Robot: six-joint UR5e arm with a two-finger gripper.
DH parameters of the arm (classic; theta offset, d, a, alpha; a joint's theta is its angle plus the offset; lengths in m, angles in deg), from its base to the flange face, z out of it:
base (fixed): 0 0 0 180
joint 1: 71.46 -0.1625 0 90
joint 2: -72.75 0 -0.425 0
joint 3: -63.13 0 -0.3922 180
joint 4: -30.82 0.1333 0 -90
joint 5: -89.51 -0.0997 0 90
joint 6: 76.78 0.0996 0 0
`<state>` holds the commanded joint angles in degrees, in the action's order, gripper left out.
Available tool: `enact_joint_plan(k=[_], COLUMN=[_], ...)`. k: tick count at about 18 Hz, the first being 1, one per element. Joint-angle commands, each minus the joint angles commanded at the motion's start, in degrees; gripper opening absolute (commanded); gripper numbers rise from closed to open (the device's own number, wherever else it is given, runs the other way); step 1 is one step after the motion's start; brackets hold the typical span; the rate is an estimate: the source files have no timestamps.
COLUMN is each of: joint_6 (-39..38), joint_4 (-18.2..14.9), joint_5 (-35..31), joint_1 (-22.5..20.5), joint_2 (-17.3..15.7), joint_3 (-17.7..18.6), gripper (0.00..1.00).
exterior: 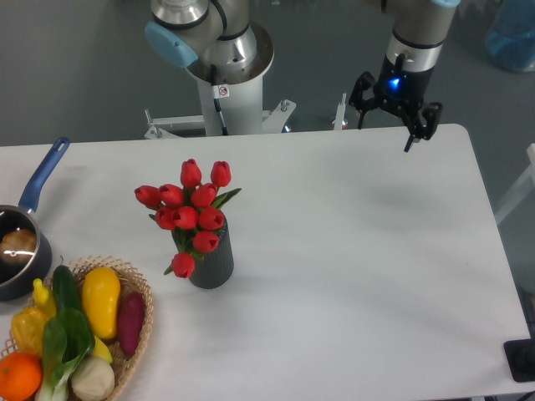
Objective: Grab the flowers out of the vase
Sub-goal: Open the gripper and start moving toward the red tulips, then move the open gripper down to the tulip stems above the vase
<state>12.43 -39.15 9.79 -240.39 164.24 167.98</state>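
The flowers [191, 209], red tulip buds with green leaves, stand upright in the vase [212, 263], a small dark grey ribbed cylinder left of the table's middle. One bud droops over the vase's left side. My gripper [386, 117] hangs high over the far right edge of the table, well away from the flowers, up and to their right. Its fingers [412, 132] are spread apart with nothing between them.
A wicker basket [138, 330] of yellow, green and orange vegetables sits at the front left, close to the vase. A dark saucepan [15, 259] with a blue handle lies at the left edge. The robot's white base [224, 92] stands behind the table.
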Motion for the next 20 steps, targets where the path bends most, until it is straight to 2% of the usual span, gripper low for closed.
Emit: enact_joint_plan(k=[7, 10, 15, 20], joint_6=[0.26, 0.35, 0.44, 0.44], joint_4=[-0.09, 0.53, 0.53, -0.17], joint_5=[0.53, 1.31, 13.69, 21.08], joint_1=[-0.17, -1.40, -5.71, -5.36], joint_2=[-0.18, -0.96, -2.37, -3.51], joint_3=[0.79, 4.21, 7.73, 10.72], gripper=[1.00, 1.00, 1.00, 1.00])
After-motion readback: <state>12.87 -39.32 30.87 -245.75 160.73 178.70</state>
